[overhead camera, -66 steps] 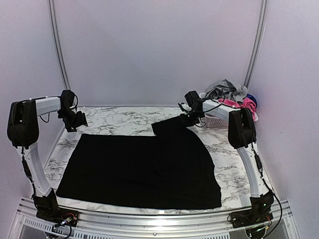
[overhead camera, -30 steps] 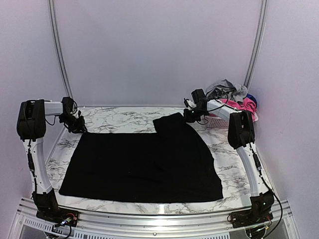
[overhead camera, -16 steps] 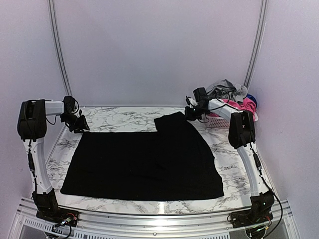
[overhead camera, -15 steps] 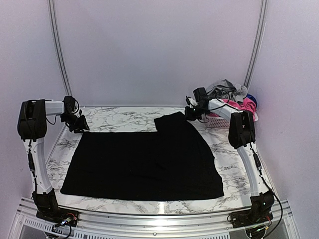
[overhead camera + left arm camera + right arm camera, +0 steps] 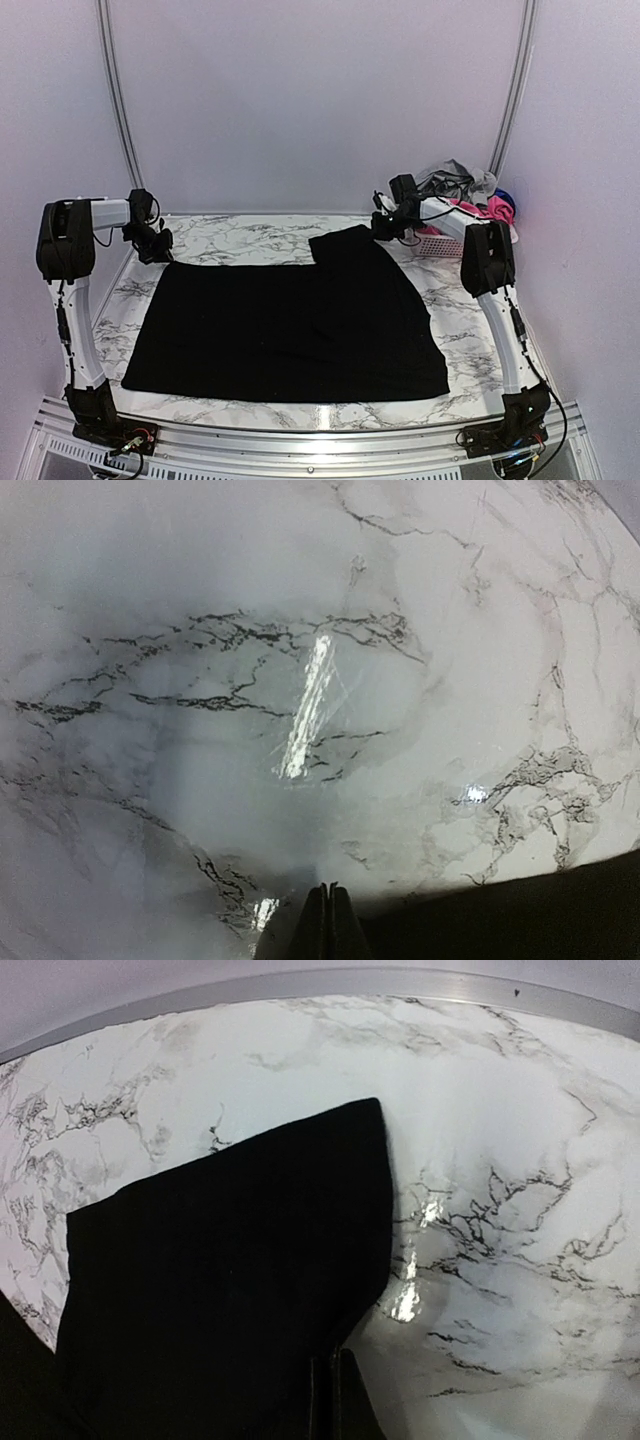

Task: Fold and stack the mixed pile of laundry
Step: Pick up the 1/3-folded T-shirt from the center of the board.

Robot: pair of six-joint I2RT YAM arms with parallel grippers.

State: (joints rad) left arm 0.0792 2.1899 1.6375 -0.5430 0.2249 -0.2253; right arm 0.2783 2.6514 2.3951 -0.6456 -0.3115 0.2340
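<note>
**Clamped at both far corners of the cloth**

Brought the left gripper down from above the cloth to its far-left corner, opened it briefly, then clenched it tight there. Could not confirm from the wrist view a real pinch on the cloth's edge rather than a mere touch beside it. Closed the right gripper at the outer edge of the cloth's far-right flap and kept it clenched; could not confirm caught fabric there either. Found the cloth spread nearly flat on the table, with the flap drawn a little farther out than a moment before. Left the rest of the pile heaped in the basket just beyond the cloth's far-right corner, untouched.

Judged the spreading still going on, with the far edge about to be pulled taut. Judged it worth checking the left pinch first, to avoid dragging one side only and skewing the cloth.
</note>
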